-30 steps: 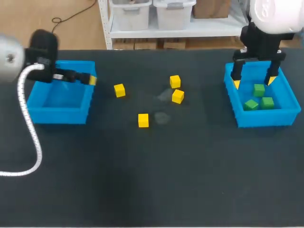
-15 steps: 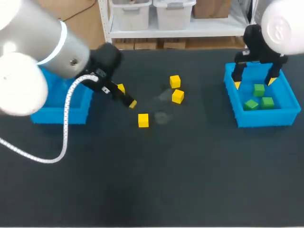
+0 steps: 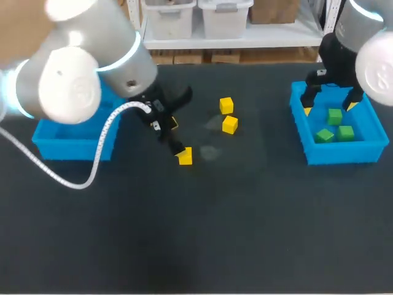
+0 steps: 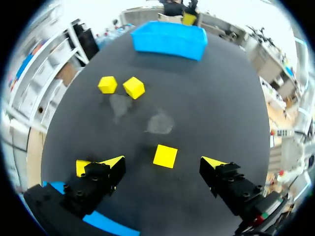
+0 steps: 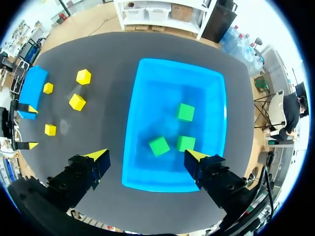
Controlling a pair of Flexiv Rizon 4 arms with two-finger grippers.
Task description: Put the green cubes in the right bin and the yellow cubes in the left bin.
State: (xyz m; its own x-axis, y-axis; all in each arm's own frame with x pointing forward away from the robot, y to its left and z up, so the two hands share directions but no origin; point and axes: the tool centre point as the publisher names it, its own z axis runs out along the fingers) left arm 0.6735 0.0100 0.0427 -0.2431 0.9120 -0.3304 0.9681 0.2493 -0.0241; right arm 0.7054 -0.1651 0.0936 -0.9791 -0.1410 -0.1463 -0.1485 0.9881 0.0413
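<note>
Three green cubes [image 3: 334, 115] [image 5: 185, 112] lie in the right blue bin [image 3: 376, 150] [image 5: 147, 88]. My right gripper [image 3: 329, 108] [image 5: 147, 156] hangs open above that bin, holding nothing. Several yellow cubes sit mid-table. My left gripper [image 3: 177, 140] [image 4: 161, 161] is open low over them, and one yellow cube [image 3: 185, 156] [image 4: 165, 156] lies on the table between its fingers. A second yellow cube [image 4: 82, 167] sits just outside one finger. Two more yellow cubes [image 3: 226, 105] [image 3: 229, 125] [image 4: 108, 84] [image 4: 134, 87] lie ahead of it. The left blue bin [image 3: 67, 147] [image 5: 32, 88] stands behind my left arm.
The black tabletop [image 3: 233, 233] runs bare toward the front edge. My bulky left arm [image 3: 92, 67] covers much of the left bin and the table's back left.
My left arm has swung from over the left bin rightward to the yellow cubes in the middle, gripper still open. The right gripper has stayed over the right bin.
</note>
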